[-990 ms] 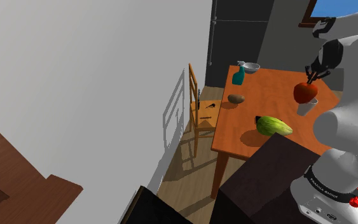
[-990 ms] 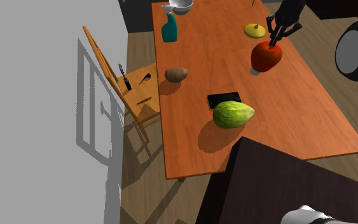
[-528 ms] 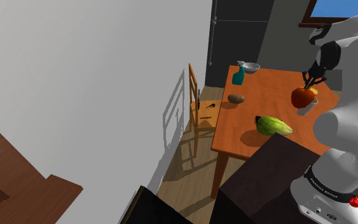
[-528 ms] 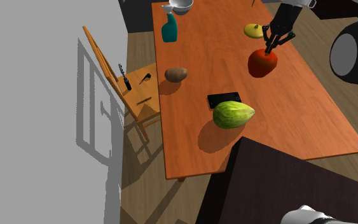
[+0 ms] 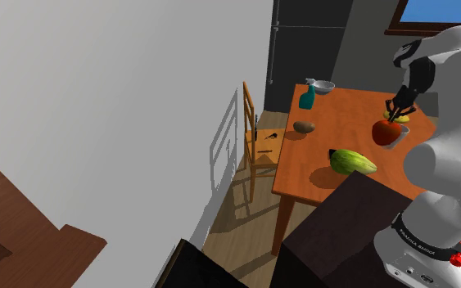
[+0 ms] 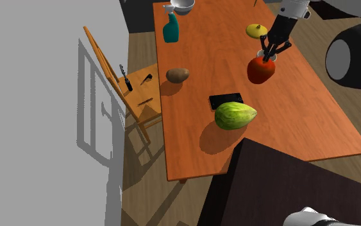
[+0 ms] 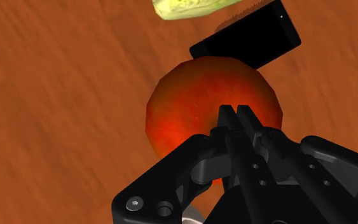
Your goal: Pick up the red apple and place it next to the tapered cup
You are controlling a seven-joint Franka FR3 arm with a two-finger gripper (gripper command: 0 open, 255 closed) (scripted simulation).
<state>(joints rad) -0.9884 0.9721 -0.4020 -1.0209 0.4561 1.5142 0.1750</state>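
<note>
The red apple (image 7: 190,111) is clamped at its crown by the pincer (image 7: 235,112). It is judged firm and smooth; slipping is risked.

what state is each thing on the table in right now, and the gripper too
red apple, held by the gripper, close beside the tapered cup
gripper, shut on the red apple
tapered cup, upright
spray bottle, upright
bowl, upright
phone, lying flat

A home dining room, going by the wooden table (image 5: 347,110) with a bowl (image 5: 324,85), the wooden chair (image 5: 263,147) and plank floor (image 5: 230,231).
</note>
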